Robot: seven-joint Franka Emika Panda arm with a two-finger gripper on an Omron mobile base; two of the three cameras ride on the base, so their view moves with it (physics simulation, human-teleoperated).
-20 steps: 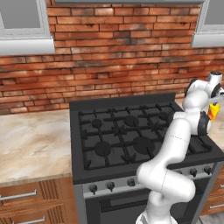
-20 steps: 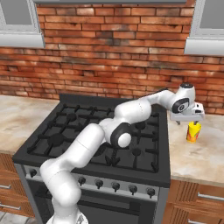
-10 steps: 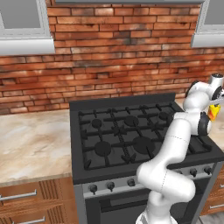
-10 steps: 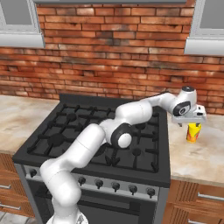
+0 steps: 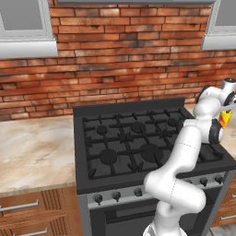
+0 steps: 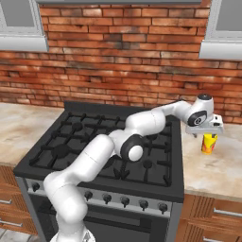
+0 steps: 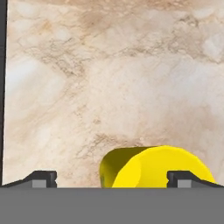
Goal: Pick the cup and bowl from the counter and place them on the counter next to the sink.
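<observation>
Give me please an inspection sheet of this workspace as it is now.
Surface: beige marbled counter on both sides of a black stove.
Job's things: yellow cup upright on the counter right of the stove; bowl and sink nothing seen.
Clutter: nothing seen.
Claw: claw open, above the cup, one fingertip over its mouth, the other outside it, not closed on it.
Cables: nothing seen.
Surroundings: red brick wall, wooden cabinet fronts.

Cup (image 5: pixel 224 119) beside white arm (image 5: pixel 191 152)
</observation>
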